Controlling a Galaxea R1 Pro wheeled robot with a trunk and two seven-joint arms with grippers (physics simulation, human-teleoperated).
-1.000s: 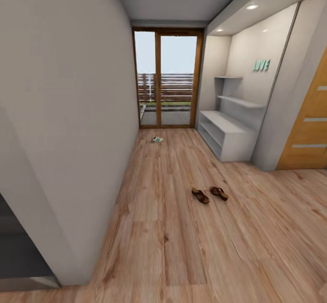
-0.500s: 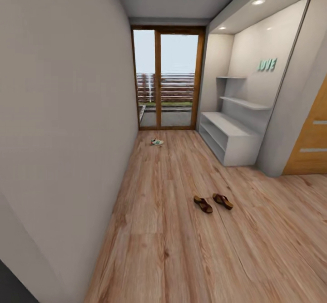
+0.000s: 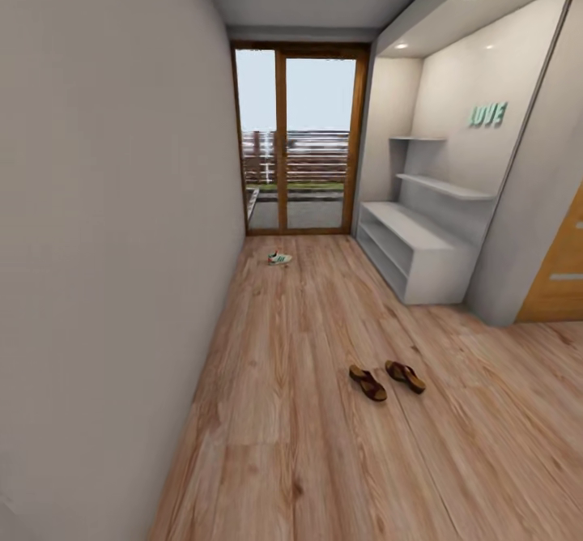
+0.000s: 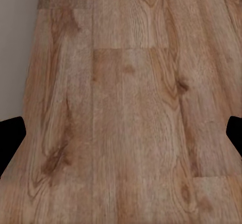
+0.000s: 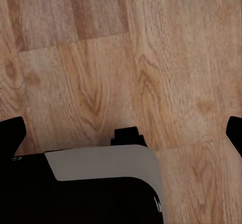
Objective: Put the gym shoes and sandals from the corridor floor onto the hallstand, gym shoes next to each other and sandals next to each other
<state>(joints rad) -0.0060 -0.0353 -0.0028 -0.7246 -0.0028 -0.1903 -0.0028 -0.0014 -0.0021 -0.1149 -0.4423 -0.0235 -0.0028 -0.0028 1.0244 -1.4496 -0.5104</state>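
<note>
Two dark-brown sandals [image 3: 368,383] [image 3: 405,376] lie side by side on the corridor floor [image 3: 275,411], right of the middle. Far down the corridor, near the glass door, lies a small cream-white gym shoe [image 3: 279,258] with green stripes; at this distance I cannot tell whether it is one shoe or two. The pale grey hallstand [image 3: 417,241] stands in the alcove on the right, its bench shelves bare. My left gripper [image 4: 121,136] hangs open over bare planks. My right gripper [image 5: 121,133] is open too, above the floor and part of my own base.
A plain grey wall [image 3: 105,241] runs close along the left. A wood-framed glass door [image 3: 295,144] closes the far end. An orange door [image 3: 559,282] is at the right edge, past the alcove's corner. Green LOVE letters [image 3: 487,114] hang above the hallstand.
The whole picture has shifted: the camera has moved forward down the corridor, and the dark opening at lower left has left the frame. The sandals and gym shoe lie where they were.
</note>
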